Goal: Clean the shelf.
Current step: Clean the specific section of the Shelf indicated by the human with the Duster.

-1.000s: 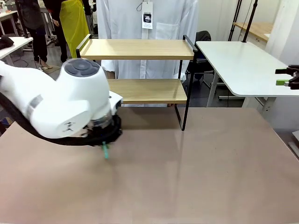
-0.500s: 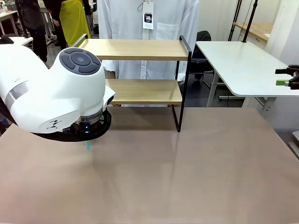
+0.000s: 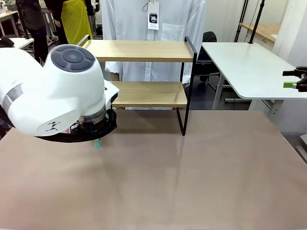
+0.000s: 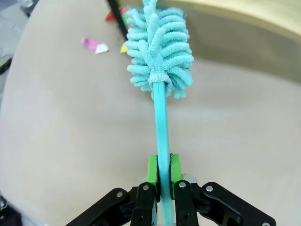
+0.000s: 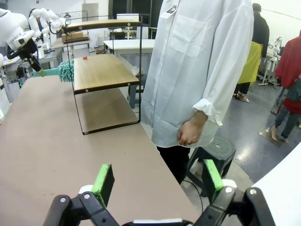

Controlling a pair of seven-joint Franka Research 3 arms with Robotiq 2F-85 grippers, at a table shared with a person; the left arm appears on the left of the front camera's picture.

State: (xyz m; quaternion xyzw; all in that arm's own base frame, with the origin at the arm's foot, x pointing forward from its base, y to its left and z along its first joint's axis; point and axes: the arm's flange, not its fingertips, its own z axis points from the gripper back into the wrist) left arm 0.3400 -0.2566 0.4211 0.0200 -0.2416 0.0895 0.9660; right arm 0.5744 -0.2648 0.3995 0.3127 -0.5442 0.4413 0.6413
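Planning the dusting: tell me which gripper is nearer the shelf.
Left. The left gripper, holding the duster, is beside the shelf; the right gripper hangs open, far from it.

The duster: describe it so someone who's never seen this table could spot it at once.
On the brown table, find the two-tier wooden shelf at the far edge. At its left end the robot's left hand grips the duster by its thin stick. It's the only fluffy turquoise thing there, unlike the small flat coloured scraps nearby.
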